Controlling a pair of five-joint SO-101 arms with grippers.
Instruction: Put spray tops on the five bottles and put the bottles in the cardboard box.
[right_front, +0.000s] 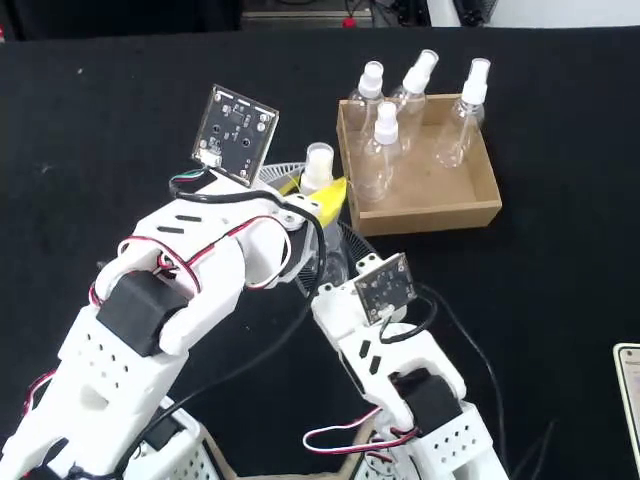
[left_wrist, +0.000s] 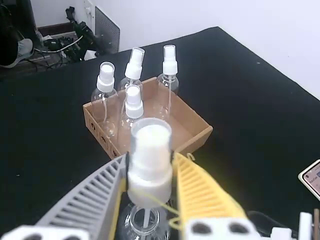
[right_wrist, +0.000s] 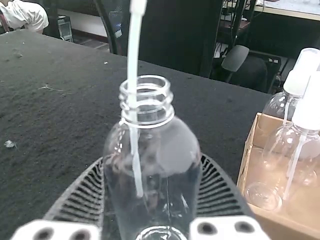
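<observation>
My left gripper (left_wrist: 149, 185) is shut on a white spray top (left_wrist: 149, 155), held above a clear bottle (right_wrist: 150, 165) whose neck is uncapped. The top's thin tube (right_wrist: 134, 100) hangs down through the bottle's neck into the bottle. My right gripper (right_wrist: 150, 200) is shut on that bottle, holding it upright just left of the cardboard box (right_front: 425, 205). In the high view the spray top (right_front: 318, 165) sits between the yellow and grey fingers. Several capped bottles (right_front: 383, 150) stand inside the box.
The black table surface (right_front: 120, 120) stretches left and behind the arms. A phone-like object (right_front: 630, 385) lies at the right table edge. A chair and cables stand beyond the table's far edge.
</observation>
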